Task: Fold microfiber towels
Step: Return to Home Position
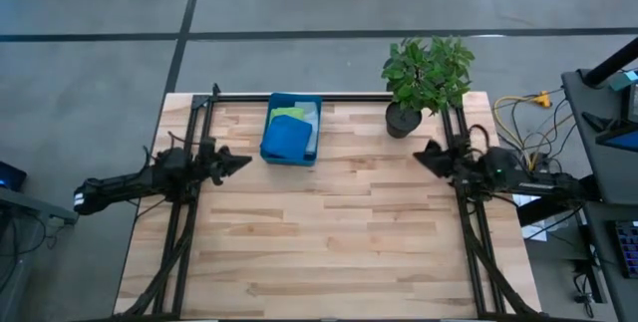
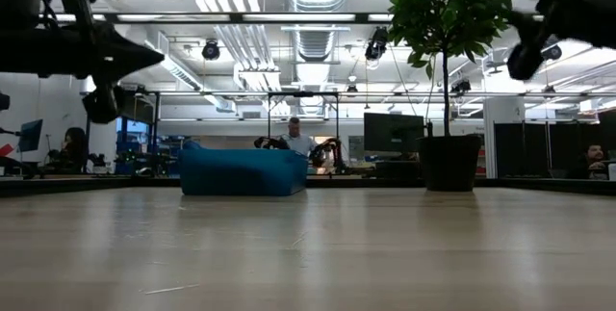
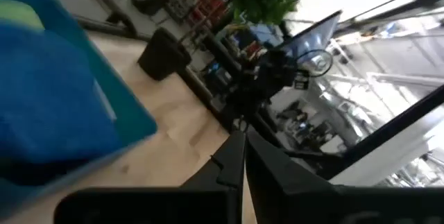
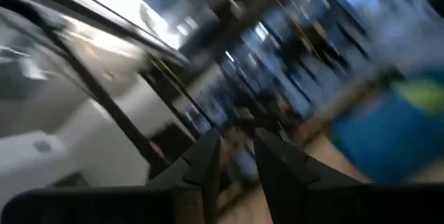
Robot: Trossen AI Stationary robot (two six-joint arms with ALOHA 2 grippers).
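- Lying just ahead of the clenched left end effector (image 1: 244, 161), the soft blue towel (image 1: 286, 140) is likely best pinched edgewise.
- The right end effector (image 1: 421, 153) is held slightly parted.

Left pincer (image 1: 242, 162) closed, hovering at left; right pincer (image 1: 421, 153) hovering opposite

My two arms are dark, almost black, built of slim jointed links. My left gripper (image 1: 237, 162) and my right gripper (image 1: 423, 154) each taper to a pointed wedge of two flat black fingers (image 3: 229, 165). A small pale patch marks my left arm's outer end, and dark cables loop over my right arm.
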